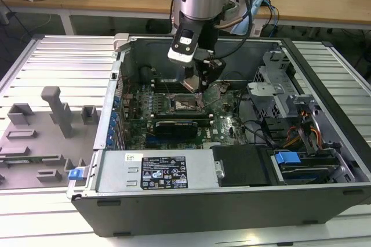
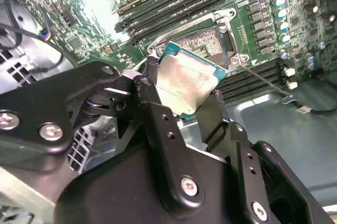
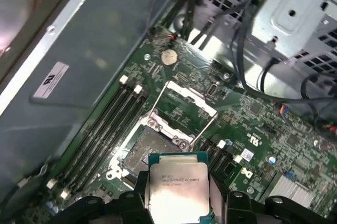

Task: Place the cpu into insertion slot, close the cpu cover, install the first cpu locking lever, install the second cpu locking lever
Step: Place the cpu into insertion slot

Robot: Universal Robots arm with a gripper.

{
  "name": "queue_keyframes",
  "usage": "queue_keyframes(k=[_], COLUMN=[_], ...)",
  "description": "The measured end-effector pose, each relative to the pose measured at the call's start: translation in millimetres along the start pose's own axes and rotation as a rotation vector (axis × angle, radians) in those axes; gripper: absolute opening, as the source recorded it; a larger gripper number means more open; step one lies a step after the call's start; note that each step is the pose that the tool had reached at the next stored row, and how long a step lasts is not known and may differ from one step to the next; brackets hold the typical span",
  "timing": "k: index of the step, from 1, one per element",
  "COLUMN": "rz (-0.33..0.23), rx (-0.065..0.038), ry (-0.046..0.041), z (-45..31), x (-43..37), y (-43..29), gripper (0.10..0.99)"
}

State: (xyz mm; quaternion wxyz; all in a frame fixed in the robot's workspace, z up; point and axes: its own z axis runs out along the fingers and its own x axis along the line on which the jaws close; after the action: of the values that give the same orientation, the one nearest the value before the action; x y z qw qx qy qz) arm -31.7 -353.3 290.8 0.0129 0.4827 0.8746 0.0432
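One cpu (image 2: 187,82) (image 3: 178,190) clamped by opposite edges between the gripper's (image 2: 184,84) fingers (image 2: 158,113), silvery top showing in both wrist views. Held just above the slot (image 3: 150,148), not seated, over the green motherboard (image 1: 223,99). Found the cover (image 3: 192,96) swung up at the slot's edge, socket bare. Hovered inside the open case (image 1: 232,212).
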Motion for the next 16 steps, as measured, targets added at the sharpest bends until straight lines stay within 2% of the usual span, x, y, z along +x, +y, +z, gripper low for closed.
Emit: queue_keyframes(k=[11, 16], rz=[0.237, 0.362], rx=[-0.005, -0.007], ry=[-0.0209, -0.032], z=[5.3, 10.5], x=[-0.1, -0.2], y=[-0.5, -0.9], gripper=[0.541, 0.541])
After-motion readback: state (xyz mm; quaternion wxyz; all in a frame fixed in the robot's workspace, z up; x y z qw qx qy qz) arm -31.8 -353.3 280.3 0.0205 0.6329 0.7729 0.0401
